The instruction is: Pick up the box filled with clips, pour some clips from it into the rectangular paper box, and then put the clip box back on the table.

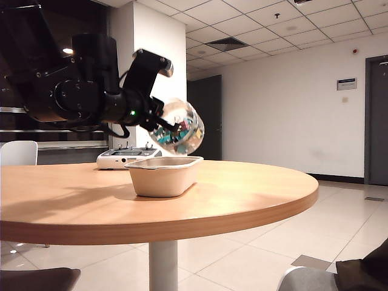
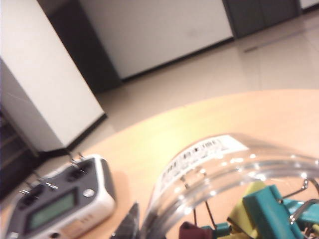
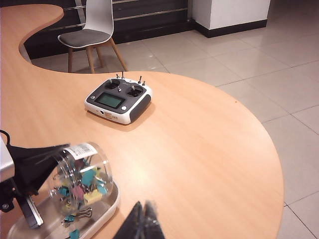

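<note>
Left gripper [image 1: 159, 124] clamped on the clip box [image 1: 179, 127], tipped over the paper box [image 1: 163, 175] — pour gently; right gripper [image 3: 142, 221] closed, empty, nearby.

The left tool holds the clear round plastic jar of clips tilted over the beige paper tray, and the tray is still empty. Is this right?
Not quite: the beige paper tray is not empty. The right wrist view shows a few clips already lying in it. The rest holds: the left tool holds the clear round plastic jar tilted over the tray.
</note>
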Tool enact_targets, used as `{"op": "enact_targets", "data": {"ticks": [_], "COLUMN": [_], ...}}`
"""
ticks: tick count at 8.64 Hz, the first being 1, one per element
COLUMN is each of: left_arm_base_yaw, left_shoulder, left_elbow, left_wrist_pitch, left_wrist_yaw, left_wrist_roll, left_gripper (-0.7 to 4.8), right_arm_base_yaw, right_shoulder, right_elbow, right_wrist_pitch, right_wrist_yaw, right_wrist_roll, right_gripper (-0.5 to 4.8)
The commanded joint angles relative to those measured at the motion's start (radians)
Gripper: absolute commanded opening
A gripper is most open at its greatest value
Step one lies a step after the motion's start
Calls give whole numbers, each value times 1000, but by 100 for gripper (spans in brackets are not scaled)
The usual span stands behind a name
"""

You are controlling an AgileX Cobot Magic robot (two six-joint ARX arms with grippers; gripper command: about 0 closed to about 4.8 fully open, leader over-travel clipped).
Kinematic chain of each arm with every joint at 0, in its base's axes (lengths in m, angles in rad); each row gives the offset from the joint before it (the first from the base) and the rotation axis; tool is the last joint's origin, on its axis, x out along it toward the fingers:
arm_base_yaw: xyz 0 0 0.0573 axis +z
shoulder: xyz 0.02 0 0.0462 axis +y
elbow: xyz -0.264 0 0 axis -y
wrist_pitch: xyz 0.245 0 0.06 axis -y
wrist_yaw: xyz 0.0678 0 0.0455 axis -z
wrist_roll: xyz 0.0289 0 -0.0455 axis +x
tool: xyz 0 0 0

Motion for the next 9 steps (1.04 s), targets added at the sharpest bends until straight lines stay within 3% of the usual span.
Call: {"op": "enact_targets", "data": {"ticks": [1, 2, 3, 4, 5, 6, 7, 9], "left_arm_base_yaw": [21, 24, 31, 33, 31, 25, 23, 23], "left_shoulder": [-7, -7, -7, -7, -8, -8, -8, -8], "left_elbow": [3, 3, 3, 4, 4, 4, 4, 4], "left_wrist_pitch": [11, 4, 0, 2, 11, 25, 40, 85], "left_wrist_yaw": [93, 95, 100, 99, 99, 97, 93, 66], "left_wrist_roll": [-378, -441, -566, -573, -422, -10, 306, 601], "left_gripper": [-6, -7, -6, -6, -7, -6, -7, -7], "right_arm_base_yaw": [0, 0, 0, 0, 0, 0, 0, 0], "right_shoulder": [-3, -3, -3, -3, -3, -3, -3, -3], "right_elbow": [6, 6, 6, 6, 6, 6, 6, 6], "right_wrist_pitch": [12, 13, 13, 13, 13, 13, 13, 13], "right_wrist_yaw": [-7, -20, -29, -29, -29, -29, -29, -29], "right_wrist_roll": [-4, -3, -3, -3, -3, -3, -3, -3], "right_gripper": [-6, -6, -6, -6, -6, -6, -6, -6]}}
